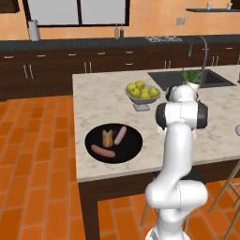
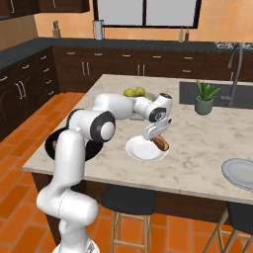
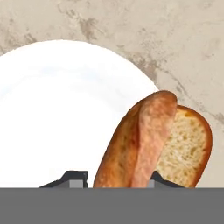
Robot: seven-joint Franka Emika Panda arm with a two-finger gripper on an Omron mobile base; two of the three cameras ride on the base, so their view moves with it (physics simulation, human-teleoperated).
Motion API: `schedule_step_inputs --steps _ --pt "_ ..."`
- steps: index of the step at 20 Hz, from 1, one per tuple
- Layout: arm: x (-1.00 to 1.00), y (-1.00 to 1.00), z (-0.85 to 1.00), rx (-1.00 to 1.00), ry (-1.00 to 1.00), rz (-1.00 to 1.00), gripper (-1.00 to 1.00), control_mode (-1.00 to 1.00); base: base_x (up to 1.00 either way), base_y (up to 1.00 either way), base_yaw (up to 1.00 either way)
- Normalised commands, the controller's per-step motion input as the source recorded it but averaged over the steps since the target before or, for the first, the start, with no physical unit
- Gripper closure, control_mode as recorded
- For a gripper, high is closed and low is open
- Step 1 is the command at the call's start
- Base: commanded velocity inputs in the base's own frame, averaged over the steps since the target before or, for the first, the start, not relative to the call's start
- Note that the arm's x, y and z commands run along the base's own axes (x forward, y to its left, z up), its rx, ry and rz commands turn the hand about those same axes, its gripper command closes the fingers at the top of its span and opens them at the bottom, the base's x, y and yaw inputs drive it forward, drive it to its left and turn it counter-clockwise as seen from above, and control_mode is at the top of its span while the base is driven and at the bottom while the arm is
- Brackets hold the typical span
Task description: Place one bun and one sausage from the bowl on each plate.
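Note:
My gripper (image 2: 157,132) is shut on a split brown bun (image 2: 161,143), holding it just above the right edge of the white plate (image 2: 143,150). In the hand view the bun (image 3: 151,140) stands between the fingertips (image 3: 73,177), with the white plate (image 3: 57,109) below and to the left. The pale grey plate (image 2: 239,173) lies bare at the counter's right end. The black bowl (image 1: 129,150) near the counter's left front holds another bun (image 1: 108,137) and two sausages (image 1: 120,135), (image 1: 102,151). My arm partly covers the bowl (image 2: 51,143) in the right base view.
A grey footed bowl of yellow-green fruit (image 1: 142,93) stands behind the arm. A sink (image 1: 187,77) with a faucet and a potted plant (image 2: 205,99) sit at the back right. Stools (image 2: 128,197) stand under the counter's front edge.

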Motion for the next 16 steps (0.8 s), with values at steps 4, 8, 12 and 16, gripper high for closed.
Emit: schedule_step_inputs --steps 4,8,12,16 --pt "0.00 0.00 -0.53 -0.06 0.00 0.02 1.00 -1.00 0.00 0.00 0.00" --pt "-0.04 0.10 -0.10 0.00 0.00 0.01 -1.00 -1.00 0.00 0.00 0.00" --pt "-0.24 0.11 0.00 0.00 -0.02 0.00 -1.00 -1.00 0.00 0.00 0.00" --pt "-0.36 0.11 0.06 -0.02 -0.01 0.00 -1.00 -1.00 0.00 0.00 0.00"
